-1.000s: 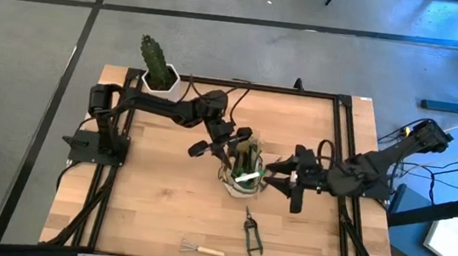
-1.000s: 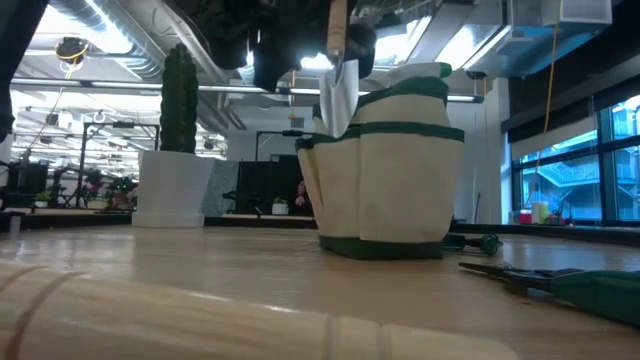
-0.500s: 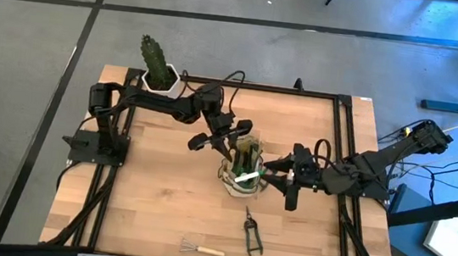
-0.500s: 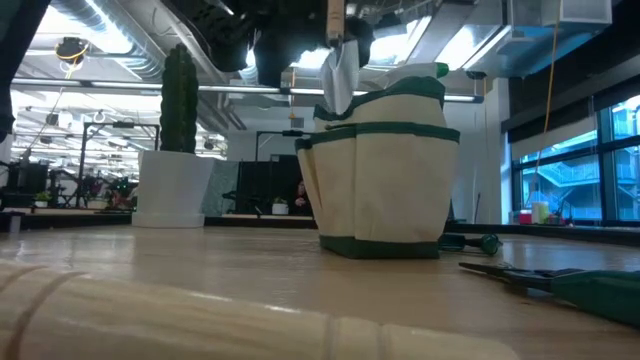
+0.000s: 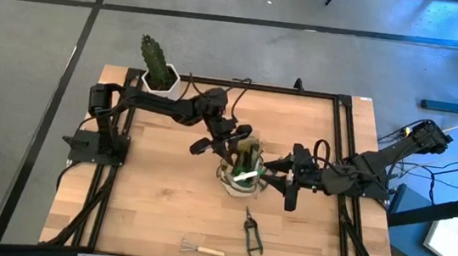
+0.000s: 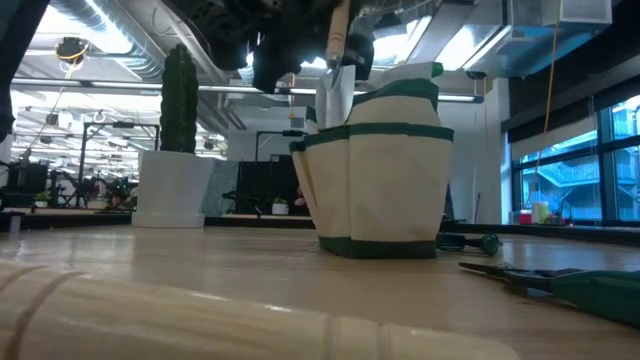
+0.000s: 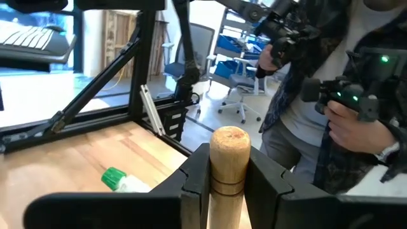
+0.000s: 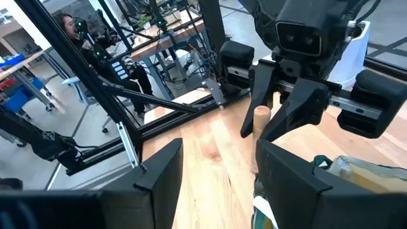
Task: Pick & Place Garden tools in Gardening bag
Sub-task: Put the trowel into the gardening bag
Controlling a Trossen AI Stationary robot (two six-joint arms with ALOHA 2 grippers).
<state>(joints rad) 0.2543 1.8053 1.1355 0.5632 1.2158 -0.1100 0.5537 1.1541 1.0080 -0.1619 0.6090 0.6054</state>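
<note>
The gardening bag (image 5: 240, 180), cream cloth with green trim in the low view (image 6: 390, 180), stands on its base mid-table. Dark tools and a green-capped white thing (image 6: 425, 70) stick out of its top. Over it my left gripper (image 7: 229, 184) is shut on a wooden-handled trowel, whose pale blade (image 6: 335, 92) dips behind the bag's rim. My right gripper (image 8: 222, 184) stands open, level, at the bag's right side (image 5: 274, 169). Whether it touches the rim (image 8: 346, 166) I cannot tell. Pruning shears (image 5: 250, 232) and a small wire rake (image 5: 199, 248) lie flat near the front edge. My left gripper pinches the trowel's wooden handle just below its rounded free end (image 7: 229, 159), between its two fingers (image 7: 194, 184). The fingers come in level from the table's far left and lie across the handle. The trowel hangs nearly upright, handle up (image 6: 338, 30), blade down into the bag's mouth.
A cactus in a white pot (image 5: 160, 70) stands at the far left corner. A dark tool with a green knob (image 6: 478, 242) lies behind the bag. Black frame rails (image 5: 342, 148) run along the table's edges. People stand beyond the table (image 7: 343, 108).
My left gripper has lifted the trowel a little and brought it down again over the bag; the blade now sits lower behind the rim. The bag's upper part has leaned slightly toward the table's left, its base staying where it was.
</note>
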